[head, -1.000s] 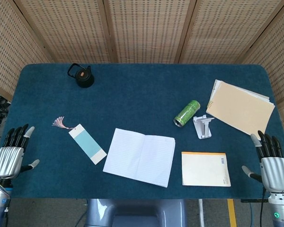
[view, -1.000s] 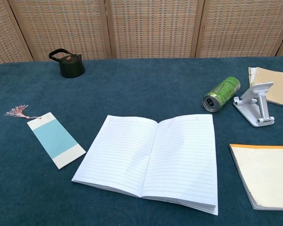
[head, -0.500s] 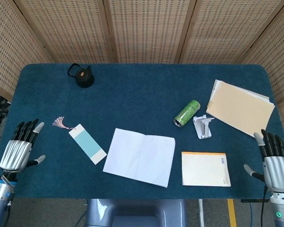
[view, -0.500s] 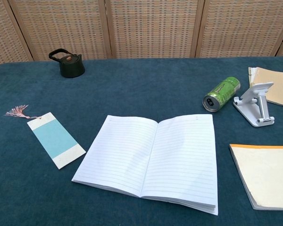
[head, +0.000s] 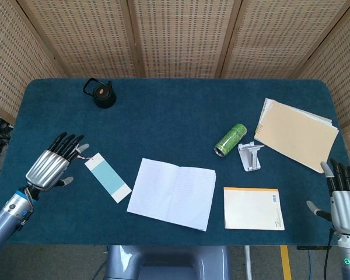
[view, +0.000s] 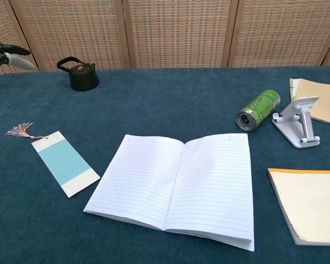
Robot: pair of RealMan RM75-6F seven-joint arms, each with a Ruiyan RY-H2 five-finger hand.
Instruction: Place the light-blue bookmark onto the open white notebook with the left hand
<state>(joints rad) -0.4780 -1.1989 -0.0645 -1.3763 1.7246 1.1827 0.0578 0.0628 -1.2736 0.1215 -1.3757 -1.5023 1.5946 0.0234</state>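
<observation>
a light-blue bookmark (head: 107, 177) with white ends and a pink tassel (view: 21, 131) lies flat on the blue desk (head: 163, 116), angled, just left of the open white notebook (head: 172, 193) and not touching it. the notebook lies open with lined pages up, near the front middle of the desk. the left hand (head: 51, 165) is just left of the bookmark's tassel end, fingers spread apart and holding nothing; its fingertips (head: 70, 142) reach over the tassel. nothing lies between bookmark and notebook. to the notebook's right sits a closed pad with an orange top edge (head: 254, 207). behind that, a green can (head: 230, 139) lies on its side beside a small white stand (head: 250, 155). a tan folder of papers (head: 296, 133) rests at the far right. a small black teapot (head: 101, 93) stands at the back left. the right hand (head: 344, 200) is at the desk's front right corner, fingers apart, empty.
</observation>
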